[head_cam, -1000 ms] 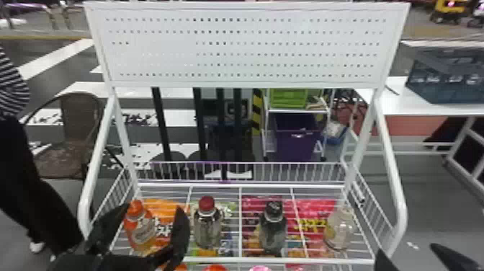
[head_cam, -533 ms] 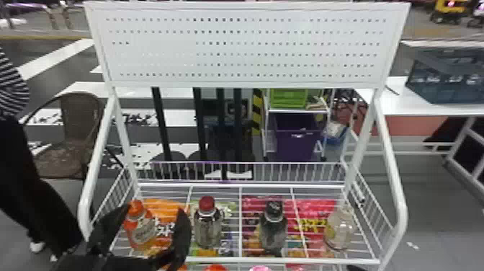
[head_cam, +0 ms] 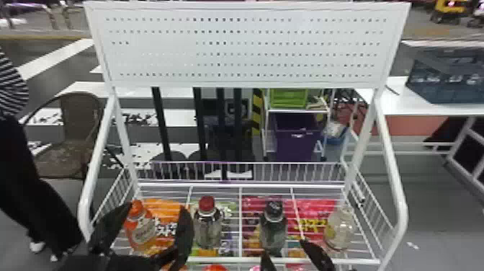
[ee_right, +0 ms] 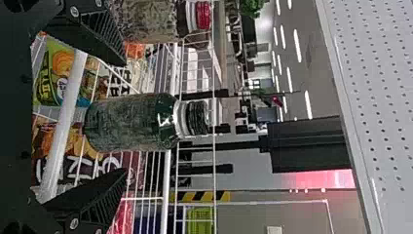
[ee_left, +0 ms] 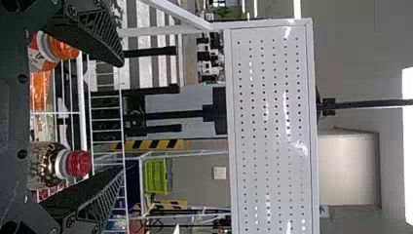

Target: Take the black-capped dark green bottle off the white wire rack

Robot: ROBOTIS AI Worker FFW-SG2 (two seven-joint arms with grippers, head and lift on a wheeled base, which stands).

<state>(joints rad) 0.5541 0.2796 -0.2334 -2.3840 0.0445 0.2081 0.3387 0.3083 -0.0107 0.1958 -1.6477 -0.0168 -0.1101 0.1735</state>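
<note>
From my remote station, I have the right gripper (head_cam: 284, 248) at the front of the white wire rack (head_cam: 216, 259), its flat black jaws wide apart and clamped on nothing. The black-capped dark green bottle (head_cam: 274, 227) stands upright on the rack, lined up between those jaws, with a gap on each side. My left gripper (head_cam: 157, 208) hangs near the orange-capped bottle (head_cam: 142, 229), jaws also apart.

Up close, upright, from left to right: an orange-capped bottle (head_cam: 141, 232), a red-capped bottle (head_cam: 208, 229) and a pale bottle (head_cam: 339, 232). Beneath, colourful snack bags (head_cam: 312, 216). Farther back, a brown chair (head_cam: 80, 122) at left, a green crate (head_cam: 288, 98) above a purple bin (head_cam: 293, 146), and, at right, a dark blue crate (head_cam: 446, 81) on a white table (head_cam: 393, 106).
</note>
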